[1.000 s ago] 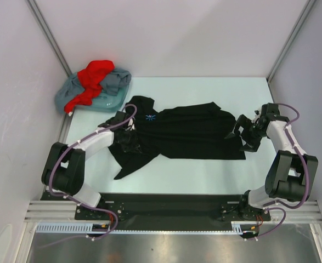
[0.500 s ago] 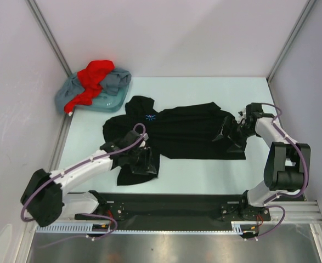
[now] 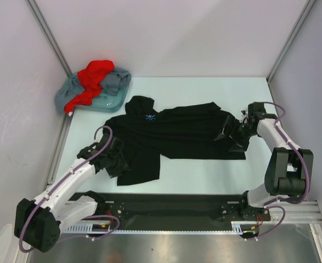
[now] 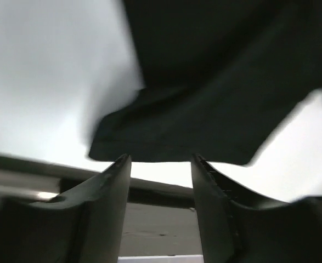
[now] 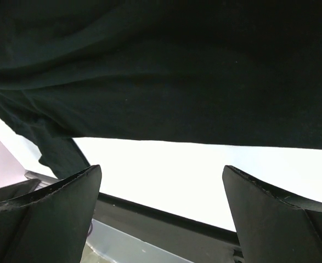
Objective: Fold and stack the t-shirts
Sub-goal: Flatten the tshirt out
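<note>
Black t-shirt (image 3: 188, 134): lies spread across the middle of the surface (image 3: 204, 90), creased, not folded. Its body runs left to right. A lobe of cloth reaches toward the near left edge.
Logo (image 3: 150, 117): small blue-white starburst, face up, on the shirt's far left part.
Red t-shirt (image 3: 95, 74): crumpled, lying on top of the heap at the far left corner.
Grey-blue t-shirt (image 3: 118, 81): bunched under and around the red one, well apart from the black shirt.
Left gripper (image 3: 117, 159): low over the near left lobe of the black shirt. In the wrist view its fingers (image 4: 114, 181) stand a narrow gap apart with nothing between them. The shirt's hem lies just beyond the tips.
Right gripper (image 3: 233, 134): at the black shirt's right edge. In the wrist view its fingers (image 5: 67, 203) are spread wide and hold nothing. Black cloth fills the view beyond them.
Stack: none formed.
</note>
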`<state>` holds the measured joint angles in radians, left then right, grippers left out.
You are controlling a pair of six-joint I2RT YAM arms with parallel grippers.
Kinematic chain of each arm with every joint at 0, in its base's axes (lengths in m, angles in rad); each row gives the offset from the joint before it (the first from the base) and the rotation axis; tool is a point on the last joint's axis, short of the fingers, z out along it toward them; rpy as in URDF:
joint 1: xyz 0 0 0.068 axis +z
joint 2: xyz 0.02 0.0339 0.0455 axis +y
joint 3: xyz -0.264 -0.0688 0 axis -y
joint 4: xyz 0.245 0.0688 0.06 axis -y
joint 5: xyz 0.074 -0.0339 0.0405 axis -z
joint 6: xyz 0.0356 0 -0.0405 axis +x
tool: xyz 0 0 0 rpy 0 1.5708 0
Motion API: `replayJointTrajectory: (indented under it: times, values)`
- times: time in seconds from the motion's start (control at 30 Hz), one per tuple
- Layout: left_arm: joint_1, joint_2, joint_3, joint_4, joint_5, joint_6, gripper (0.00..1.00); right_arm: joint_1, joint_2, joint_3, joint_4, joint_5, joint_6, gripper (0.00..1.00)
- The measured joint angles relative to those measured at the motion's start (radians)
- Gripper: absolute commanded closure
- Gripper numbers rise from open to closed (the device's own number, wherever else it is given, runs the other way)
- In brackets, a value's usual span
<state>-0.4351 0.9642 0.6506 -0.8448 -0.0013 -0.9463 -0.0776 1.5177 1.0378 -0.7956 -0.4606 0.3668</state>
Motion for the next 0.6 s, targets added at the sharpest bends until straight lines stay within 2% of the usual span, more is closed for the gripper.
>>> replayJointTrajectory:
  times: [0.1, 0.13, 0.33, 0.6]
  values:
    - [0.026, 0.019, -0.016, -0.064, -0.054, -0.014, 0.35, -0.006, -0.024, -0.001, 0.000, -0.002, 0.002, 0.00]
    - [0.026, 0.021, -0.016, -0.072, -0.069, -0.015, 0.35, -0.010, -0.032, -0.002, 0.001, -0.003, 0.003, 0.00]
    - [0.026, 0.042, -0.041, -0.087, -0.132, -0.014, 0.44, -0.039, -0.060, -0.027, 0.002, -0.023, 0.007, 0.00]
    - [0.026, 0.050, -0.101, -0.070, -0.146, -0.018, 0.45, -0.052, -0.065, -0.066, 0.008, -0.035, 0.007, 0.00]
